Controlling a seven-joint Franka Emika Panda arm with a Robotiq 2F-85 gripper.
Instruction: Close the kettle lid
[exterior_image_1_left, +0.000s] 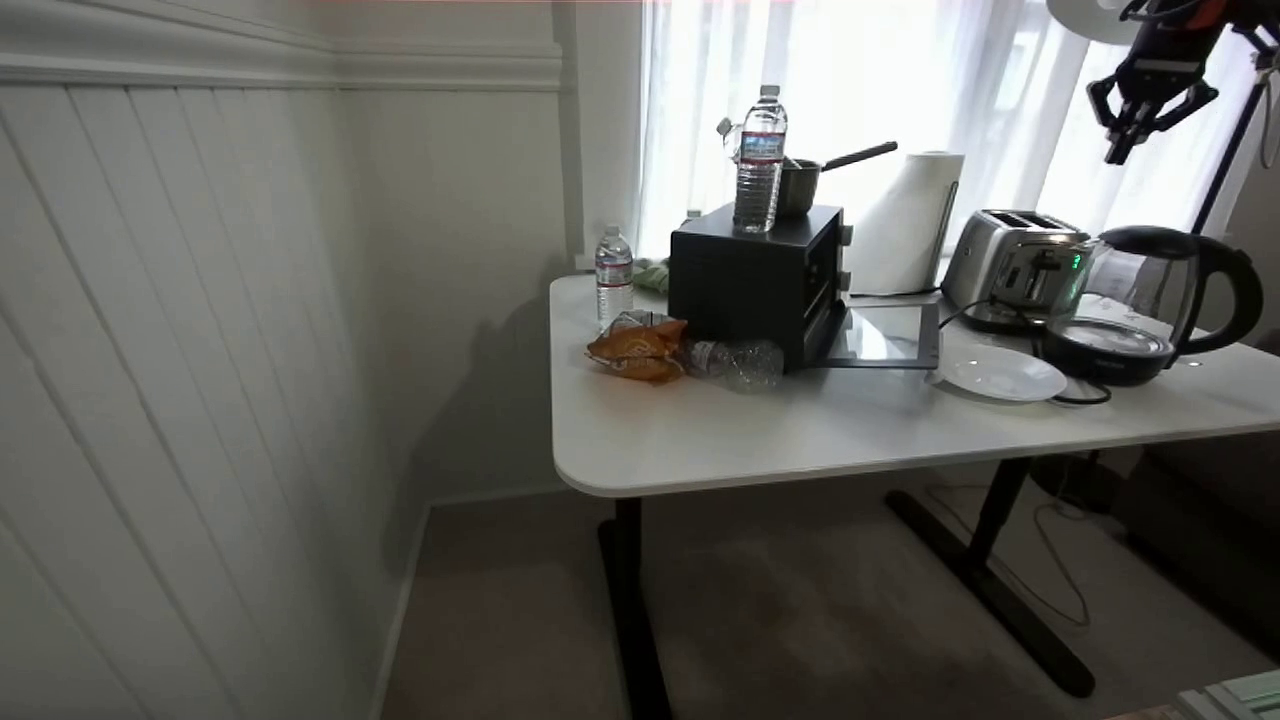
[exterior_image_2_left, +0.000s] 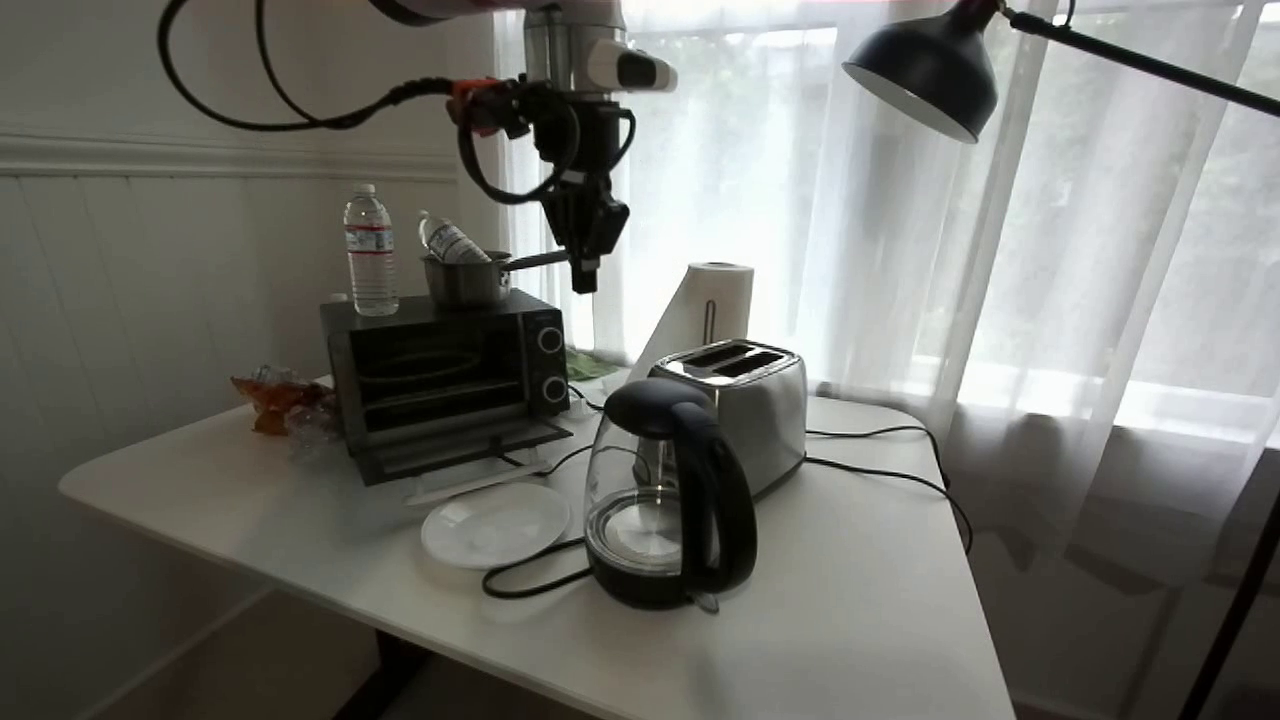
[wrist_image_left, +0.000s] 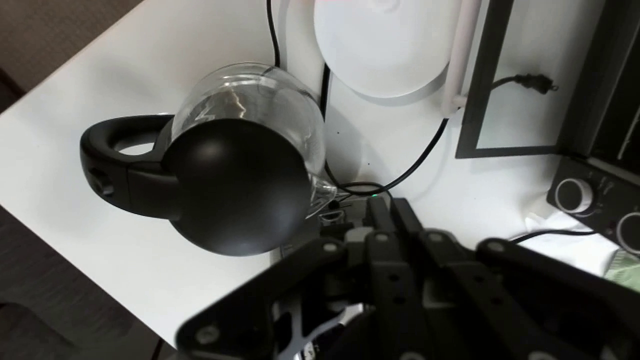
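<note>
The glass kettle stands upright on the white table; its clear body shows in both exterior views and in the wrist view. Its black lid is a round dome lying down over the kettle's top, with the black handle behind it; the lid also shows in both exterior views. My gripper points down with its two fingers together and nothing between them. It is well above the table and apart from the kettle, in both exterior views.
A silver toaster stands close beside the kettle. A white plate and black cords lie near it. A black toaster oven has its door open and carries a pot and bottle. A paper towel roll stands behind. A lamp hangs nearby.
</note>
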